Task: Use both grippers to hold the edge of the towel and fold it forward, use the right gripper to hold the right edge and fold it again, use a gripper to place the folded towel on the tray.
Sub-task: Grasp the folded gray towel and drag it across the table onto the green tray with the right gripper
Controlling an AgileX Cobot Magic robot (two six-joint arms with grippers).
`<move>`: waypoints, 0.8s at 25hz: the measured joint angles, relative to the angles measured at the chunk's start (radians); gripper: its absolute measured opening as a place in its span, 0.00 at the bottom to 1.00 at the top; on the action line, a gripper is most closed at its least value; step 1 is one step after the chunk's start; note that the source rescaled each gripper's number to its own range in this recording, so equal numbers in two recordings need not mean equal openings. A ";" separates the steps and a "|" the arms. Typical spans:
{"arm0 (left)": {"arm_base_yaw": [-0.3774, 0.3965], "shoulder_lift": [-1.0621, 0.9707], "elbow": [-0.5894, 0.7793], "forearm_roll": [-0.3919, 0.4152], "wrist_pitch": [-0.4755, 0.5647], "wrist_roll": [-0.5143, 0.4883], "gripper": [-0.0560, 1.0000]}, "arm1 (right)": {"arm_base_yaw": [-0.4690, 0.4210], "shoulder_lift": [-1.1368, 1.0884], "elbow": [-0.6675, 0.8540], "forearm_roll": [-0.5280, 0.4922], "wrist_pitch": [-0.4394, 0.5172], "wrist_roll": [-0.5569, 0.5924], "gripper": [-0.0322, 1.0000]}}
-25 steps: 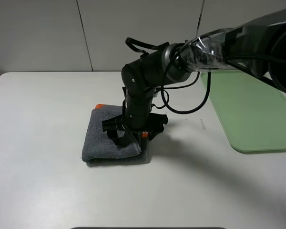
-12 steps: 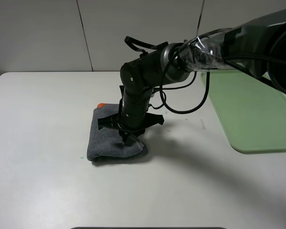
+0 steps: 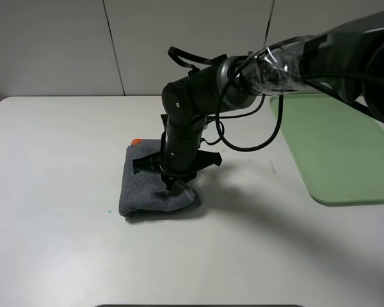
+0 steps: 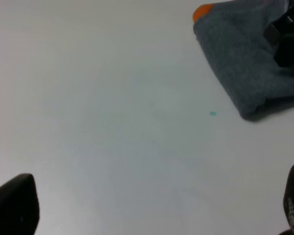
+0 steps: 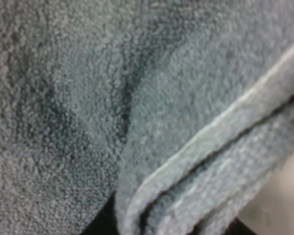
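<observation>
Right gripper (image 3: 171, 185) clamped on folded grey towel (image 3: 144, 188) on white table (image 3: 51, 192), green tray (image 3: 336, 150) at three o'clock, left gripper (image 4: 152, 210) spread wide above bare table

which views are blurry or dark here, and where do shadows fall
Exterior high: sharp and evenly lit, with a soft shadow on the table right of the towel. Left wrist: soft, washed-out. Right wrist: pressed close to the cloth, edges blurred, dark crease.
</observation>
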 joint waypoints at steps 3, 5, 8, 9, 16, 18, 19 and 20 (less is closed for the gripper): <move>0.000 0.000 0.000 0.000 0.000 0.000 1.00 | 0.000 -0.017 0.003 -0.015 0.023 -0.001 0.21; 0.000 0.000 0.000 0.000 0.000 0.000 1.00 | 0.000 -0.037 0.008 -0.023 0.033 -0.002 0.21; 0.000 0.000 0.000 0.000 0.000 0.000 1.00 | 0.000 -0.066 0.008 -0.039 0.042 -0.002 0.21; 0.000 0.000 0.000 0.000 0.000 0.000 1.00 | 0.000 -0.075 0.008 -0.043 0.044 -0.002 0.21; 0.000 0.000 0.000 0.000 0.000 0.000 1.00 | 0.000 -0.112 0.008 -0.104 0.097 -0.002 0.21; 0.000 0.000 0.000 0.000 0.000 0.000 1.00 | 0.000 -0.125 0.008 -0.132 0.115 -0.002 0.21; 0.000 0.000 0.000 0.000 0.000 0.000 1.00 | 0.000 -0.135 0.008 -0.148 0.127 -0.003 0.21; 0.000 0.000 0.000 0.000 0.000 0.000 1.00 | 0.000 -0.143 0.008 -0.156 0.136 -0.006 0.21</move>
